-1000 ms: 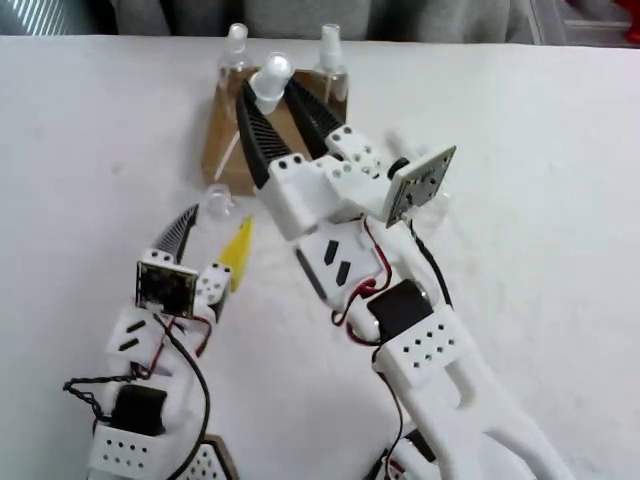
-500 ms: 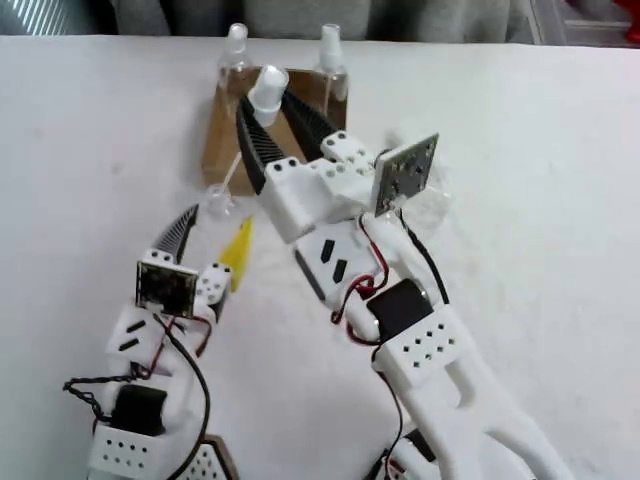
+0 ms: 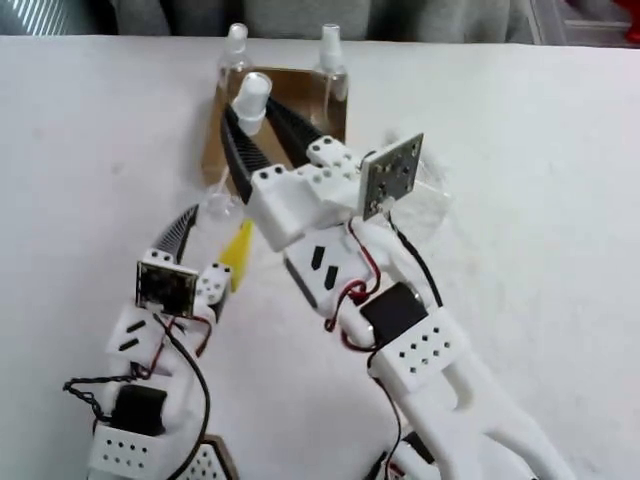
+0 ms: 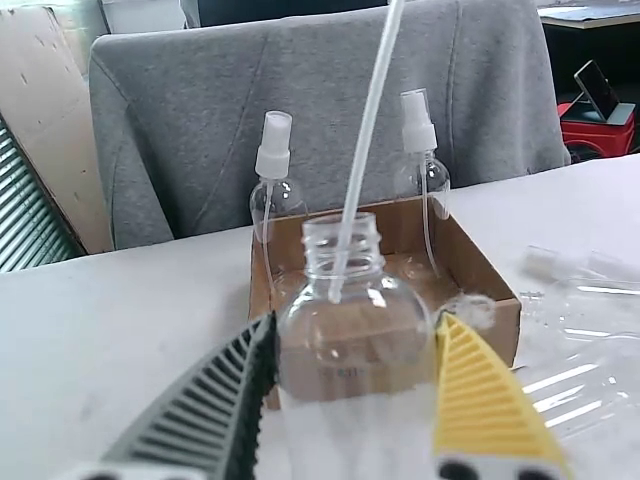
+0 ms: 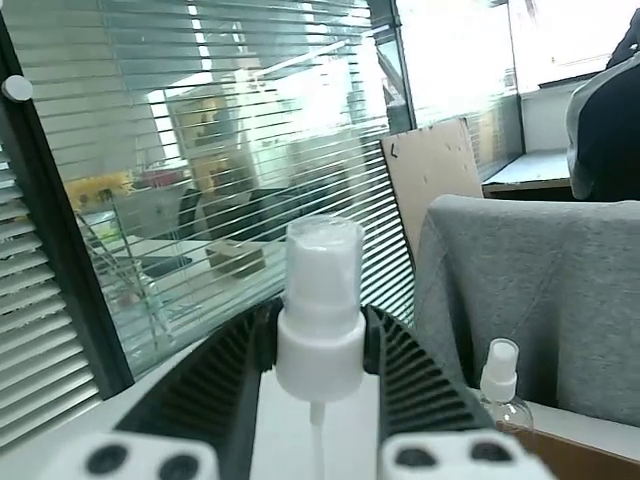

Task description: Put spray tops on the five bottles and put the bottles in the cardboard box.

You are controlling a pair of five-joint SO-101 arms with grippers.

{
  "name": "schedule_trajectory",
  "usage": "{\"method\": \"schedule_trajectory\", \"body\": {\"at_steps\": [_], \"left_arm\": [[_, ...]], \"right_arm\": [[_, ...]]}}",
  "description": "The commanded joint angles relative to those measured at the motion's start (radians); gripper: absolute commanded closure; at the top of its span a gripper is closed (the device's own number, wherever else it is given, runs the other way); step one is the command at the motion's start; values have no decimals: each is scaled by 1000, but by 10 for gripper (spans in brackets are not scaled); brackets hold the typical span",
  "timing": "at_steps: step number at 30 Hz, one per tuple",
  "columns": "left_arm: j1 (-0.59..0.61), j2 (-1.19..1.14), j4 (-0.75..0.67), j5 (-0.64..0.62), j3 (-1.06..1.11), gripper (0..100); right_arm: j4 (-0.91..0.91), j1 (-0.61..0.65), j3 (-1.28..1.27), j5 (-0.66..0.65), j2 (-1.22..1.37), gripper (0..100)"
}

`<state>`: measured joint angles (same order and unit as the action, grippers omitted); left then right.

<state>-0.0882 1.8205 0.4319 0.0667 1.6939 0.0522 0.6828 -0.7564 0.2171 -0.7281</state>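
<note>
The spray top (image 5: 318, 330), clamped in the right end effector (image 5: 320, 325), is held above the open bottle (image 4: 350, 300) with its dip tube (image 4: 365, 150) slanting into the neck; the left end effector (image 4: 354, 345) grips that bottle on the tabletop (image 3: 520, 120), toward its far edge, just beside the cardboard box (image 4: 490, 310). Judged risk: the slanted approach may seat the collar crooked on the rim or tip the bottle. The two capped bottles (image 3: 235, 50) stand inside the box.
</note>
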Motion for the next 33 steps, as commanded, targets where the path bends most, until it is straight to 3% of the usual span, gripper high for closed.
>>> {"method": "schedule_trajectory", "body": {"at_steps": [1, 33], "left_arm": [[-12, 10, -2, 2, -2, 868], [-12, 10, 14, 2, -2, 868]], "right_arm": [[-7, 28, 28, -9, -4, 971], [-1, 119, -229, -9, -4, 971]]}}
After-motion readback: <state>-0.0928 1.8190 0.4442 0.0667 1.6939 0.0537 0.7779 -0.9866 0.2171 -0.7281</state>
